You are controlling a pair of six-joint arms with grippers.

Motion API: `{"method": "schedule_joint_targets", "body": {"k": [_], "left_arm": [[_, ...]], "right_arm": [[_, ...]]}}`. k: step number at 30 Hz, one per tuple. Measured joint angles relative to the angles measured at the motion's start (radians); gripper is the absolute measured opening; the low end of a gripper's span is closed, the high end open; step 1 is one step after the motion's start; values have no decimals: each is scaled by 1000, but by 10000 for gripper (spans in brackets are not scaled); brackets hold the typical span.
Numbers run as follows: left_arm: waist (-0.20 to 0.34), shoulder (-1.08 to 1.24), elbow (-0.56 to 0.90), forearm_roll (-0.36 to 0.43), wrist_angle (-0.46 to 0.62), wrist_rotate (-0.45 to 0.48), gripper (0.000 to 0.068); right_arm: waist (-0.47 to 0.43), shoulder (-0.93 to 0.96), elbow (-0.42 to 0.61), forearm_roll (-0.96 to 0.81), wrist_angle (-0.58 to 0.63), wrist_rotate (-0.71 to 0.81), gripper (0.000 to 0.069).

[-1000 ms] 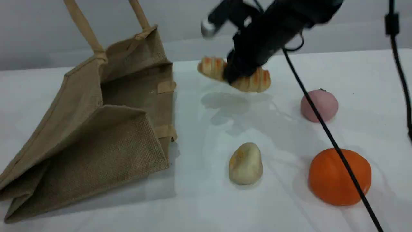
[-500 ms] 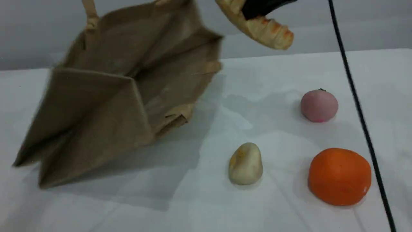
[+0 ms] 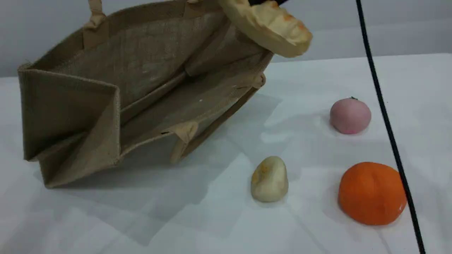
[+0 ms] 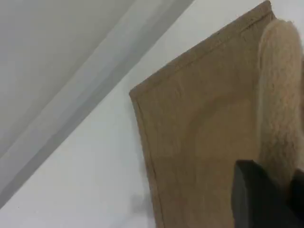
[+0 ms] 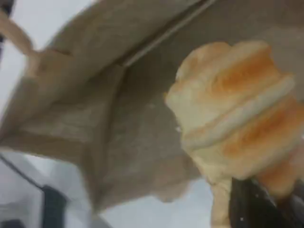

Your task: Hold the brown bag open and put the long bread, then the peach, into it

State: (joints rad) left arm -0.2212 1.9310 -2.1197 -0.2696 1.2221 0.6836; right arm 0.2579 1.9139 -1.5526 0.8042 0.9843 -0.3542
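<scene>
Up near the top of the scene view, the long bread (image 3: 270, 26) hangs in the air above the right end of the brown bag (image 3: 141, 91), clear of the table (image 3: 226, 218). Its upper end runs out of the picture, where a bit of black shows against it. In the right wrist view the right gripper (image 5: 266, 204) is clamped on the loaf's middle, dark fingertips pressing the crust, and the bag's open inside lies just behind and below the bread.

The bag stands tilted with its mouth wide and turned toward the camera, so the woven lining, the folded side gusset at the left and the seam along the bottom are plain to see. One beige handle (image 3: 94, 14) rises from the far rim out of the top edge; the near rim sags low, its handle end hanging down above the table. The left gripper (image 4: 266, 199) is out of the scene view; in its own wrist view a dark fingertip sits against a fuzzy beige handle beside the bag's flat outer wall, jaws closed on that handle.

The peach (image 3: 350, 115) sits on the table well to the right of the bag, stem tip up. Nearer the camera lie a pale egg-shaped lump (image 3: 269, 179) and an orange ball (image 3: 372, 193). A black cable (image 3: 385, 120) slants down across the right side.
</scene>
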Motion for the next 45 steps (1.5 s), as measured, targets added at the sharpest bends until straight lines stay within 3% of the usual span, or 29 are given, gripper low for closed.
{"method": "schedule_joint_targets", "body": {"k": [11, 25, 35, 39, 45], "left_arm": [[0, 0, 0, -13, 0, -3, 92], [0, 0, 1, -49, -1, -4, 92], [0, 0, 1, -49, -2, -4, 92], [0, 0, 1, -49, -2, -4, 92], [0, 0, 1, -49, -2, -4, 92]], "right_arm": [[146, 46, 0, 46, -158, 39, 57], [138, 255, -1, 164, -322, 84, 55], [140, 343, -74, 434, -365, -105, 64], [140, 356, -74, 492, -369, -180, 146], [140, 356, -74, 586, -336, -275, 421]]}}
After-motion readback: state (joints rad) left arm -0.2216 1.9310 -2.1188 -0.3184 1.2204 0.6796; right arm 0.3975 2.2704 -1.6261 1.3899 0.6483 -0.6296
